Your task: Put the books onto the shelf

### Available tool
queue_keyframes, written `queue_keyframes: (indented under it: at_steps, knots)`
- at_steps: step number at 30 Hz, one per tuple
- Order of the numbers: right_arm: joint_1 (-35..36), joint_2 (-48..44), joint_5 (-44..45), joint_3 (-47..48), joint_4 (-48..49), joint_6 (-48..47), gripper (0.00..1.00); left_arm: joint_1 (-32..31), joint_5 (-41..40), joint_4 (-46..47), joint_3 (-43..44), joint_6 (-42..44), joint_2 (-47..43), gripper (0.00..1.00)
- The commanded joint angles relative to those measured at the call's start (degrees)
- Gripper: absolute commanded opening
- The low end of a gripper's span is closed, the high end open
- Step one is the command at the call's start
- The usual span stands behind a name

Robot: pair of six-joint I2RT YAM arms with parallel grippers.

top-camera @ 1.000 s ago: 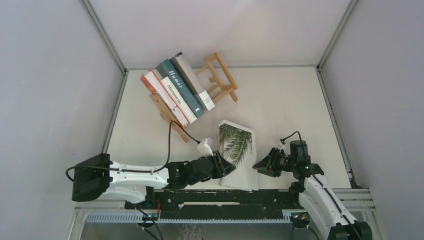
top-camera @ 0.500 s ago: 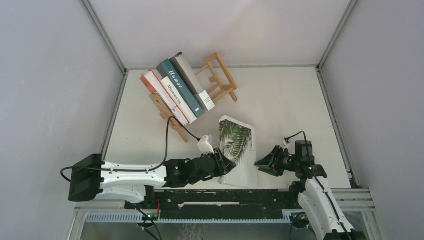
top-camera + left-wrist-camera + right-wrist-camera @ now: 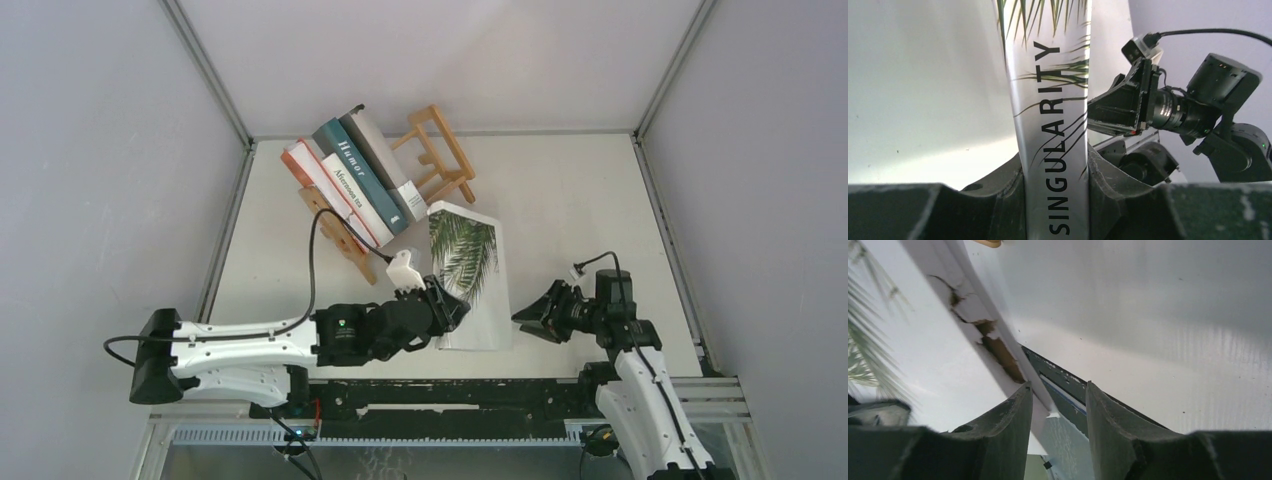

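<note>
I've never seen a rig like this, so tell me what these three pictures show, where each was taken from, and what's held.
Two robot arms stand at the near edge of a table. One picture looks down from above; the others come from a camera on each wrist. Four books lean on a wooden shelf at the back. The left fingers clamp a palm-leaf book at its spine. The right fingers are parted, holding nothing.

Four books lean together, spines up, on the light-wood slatted shelf (image 3: 442,150) at the table's far left: an orange-red book (image 3: 316,185), a white book (image 3: 356,197), a teal "Humor" book (image 3: 360,172) and a grey book (image 3: 383,150). The white palm-leaf book (image 3: 466,275), its spine lettered "SINGULARITY", sits off the shelf, its far corner just beside the grey book's lower end.
</note>
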Motion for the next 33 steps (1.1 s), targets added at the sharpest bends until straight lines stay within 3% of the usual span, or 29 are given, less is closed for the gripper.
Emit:
queue_keyframes:
  at_steps: [1, 11, 25, 33]
  knots:
    - [-0.3, 2.2, 0.86, 6.2, -1.1, -1.48, 0.5, -0.31, -7.23, -3.4, 9.69, 5.3, -2.52, 0.17]
    - [1.57, 13.51, 4.54, 22.33, -6.69, -5.41, 0.52, 1.01, -14.57, -10.27, 28.49, 18.35, 1.47, 0.15]
    - [4.94, 31.64, 15.54, 44.57, -13.5, -11.0, 0.54, 9.52, -19.74, -14.36, 47.62, 29.67, 10.07, 0.11]
    - [5.24, 44.78, 27.52, 63.39, -17.12, -14.7, 0.54, 14.42, -20.27, -17.77, 59.39, 33.24, 18.66, 0.1]
